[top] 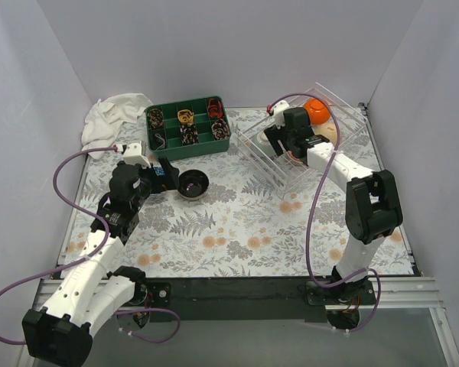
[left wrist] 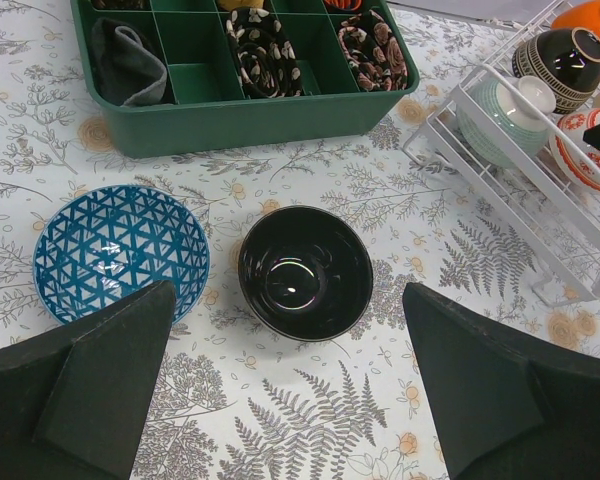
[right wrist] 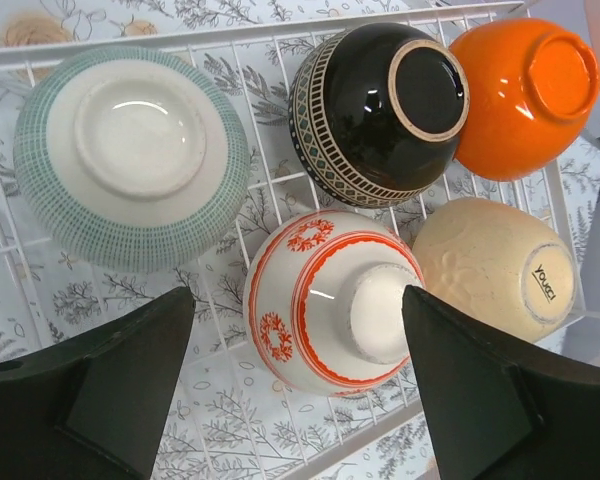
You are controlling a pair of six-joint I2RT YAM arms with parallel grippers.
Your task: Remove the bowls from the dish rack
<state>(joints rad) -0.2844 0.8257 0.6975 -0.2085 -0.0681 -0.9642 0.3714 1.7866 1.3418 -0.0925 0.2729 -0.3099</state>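
Observation:
The dish rack [top: 262, 159] of clear wire stands at the back right. In the right wrist view it holds several upturned bowls: a green-checked one [right wrist: 130, 155], a black patterned one [right wrist: 380, 100], an orange one [right wrist: 520, 85], a cream one [right wrist: 495, 265] and a white one with red bands [right wrist: 325, 310]. My right gripper [right wrist: 298, 300] hangs open over the rack, its fingers either side of the white-and-red bowl and apart from it. On the table sit a black bowl [left wrist: 305, 272] and a blue patterned bowl [left wrist: 120, 250]. My left gripper [left wrist: 288, 300] stands open high above the two bowls, holding nothing.
A green divided tray [top: 187, 127] with small items stands at the back centre, just behind the two unloaded bowls. A white cloth [top: 115, 115] lies in the back left corner. The rack's near corner [left wrist: 500, 200] is to the right of the black bowl.

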